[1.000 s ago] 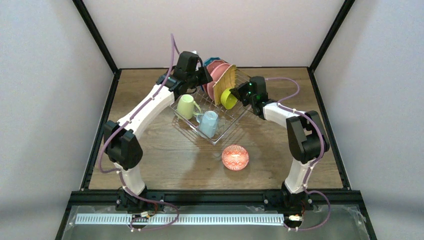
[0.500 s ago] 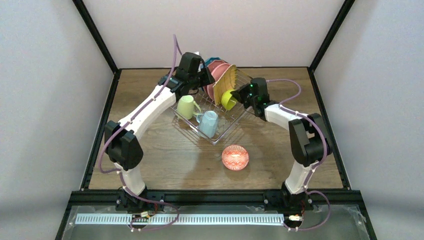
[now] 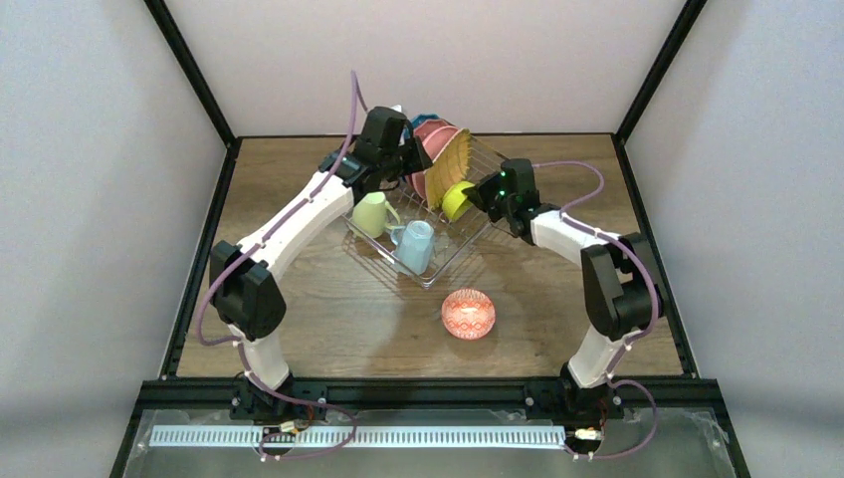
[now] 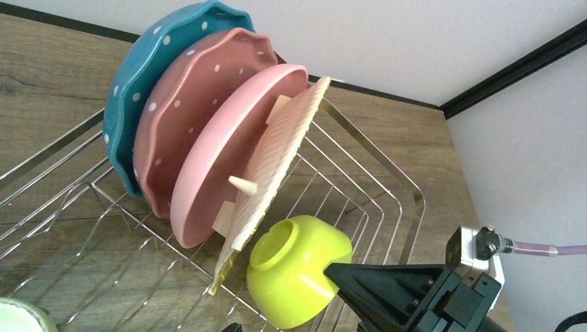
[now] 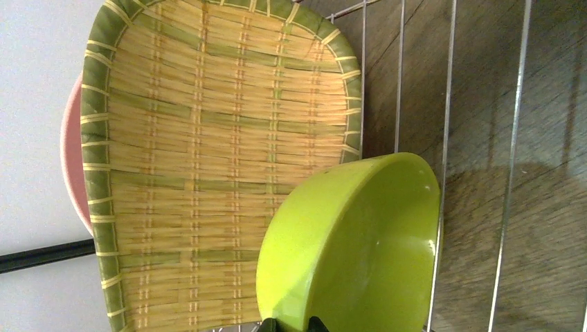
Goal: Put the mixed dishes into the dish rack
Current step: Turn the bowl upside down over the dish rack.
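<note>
Loading nearly complete. The dish rack (image 3: 388, 254) carries upright plates (image 3: 430, 139) and two mugs (image 3: 415, 246). Right jaws grasp the lime bowl (image 3: 458, 199) over the rack, just beside the woven plate (image 3: 450, 159). Left jaws released, empty. The red-patterned bowl (image 3: 468, 314) lies on the bench (image 3: 299, 299), not yet loaded.

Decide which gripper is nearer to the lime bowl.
Right. The right gripper grips the lime bowl by its rim over the rack; the left gripper hangs open near the standing plates, apart from the bowl.

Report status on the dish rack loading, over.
Left gripper open, empty. Right gripper shut on lime green bowl, over silvery wire dish rack, beside woven tan plate. Red-patterned bowl on table, unloaded.
</note>
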`<state>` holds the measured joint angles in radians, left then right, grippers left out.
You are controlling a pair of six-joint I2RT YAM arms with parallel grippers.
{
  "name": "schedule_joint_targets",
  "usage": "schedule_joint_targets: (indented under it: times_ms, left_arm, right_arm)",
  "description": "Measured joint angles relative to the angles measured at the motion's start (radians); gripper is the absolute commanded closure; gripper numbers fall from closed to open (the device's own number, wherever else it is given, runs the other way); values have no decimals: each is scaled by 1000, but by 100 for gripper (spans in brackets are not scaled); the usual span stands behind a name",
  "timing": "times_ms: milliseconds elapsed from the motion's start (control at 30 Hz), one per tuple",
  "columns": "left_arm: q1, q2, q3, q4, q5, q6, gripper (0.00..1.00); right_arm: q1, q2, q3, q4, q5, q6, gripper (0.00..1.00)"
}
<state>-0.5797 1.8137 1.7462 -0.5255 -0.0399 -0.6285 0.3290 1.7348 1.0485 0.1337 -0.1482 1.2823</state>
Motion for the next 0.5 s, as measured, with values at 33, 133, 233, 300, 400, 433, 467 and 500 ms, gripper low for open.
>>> schedule_joint_targets:
  times_ms: [33,133,233,300,400,433,467,500]
  left_arm:
    - [-2,0,0,0,0,0,5]
    - [-7,0,0,0,-1,-1,5]
    - [-14,0,0,0,-1,-1,5]
    - [-18,0,0,0,-1,-2,5]
    - [-24,0,0,-1,-2,-4,5]
    - [-26,0,0,0,-2,-4,5]
    - [-27,0,0,-1,-2,-5,5]
    - [-28,0,0,-1,-2,-5,5]
  right_arm:
    - [0,-5,-3,-6,3,-1,80]
    - [0,-18,-9,-24,13,-7,80]
    - [0,-32,-12,-54,24,-16,80]
    - [1,-42,-12,-71,31,-21,80]
    - [1,-56,-12,-105,45,-28,80]
    - [1,-61,-12,-118,50,-30,80]
    - [1,-65,-12,-129,54,-34,80]
    - [1,-70,-12,-140,60,-38,80]
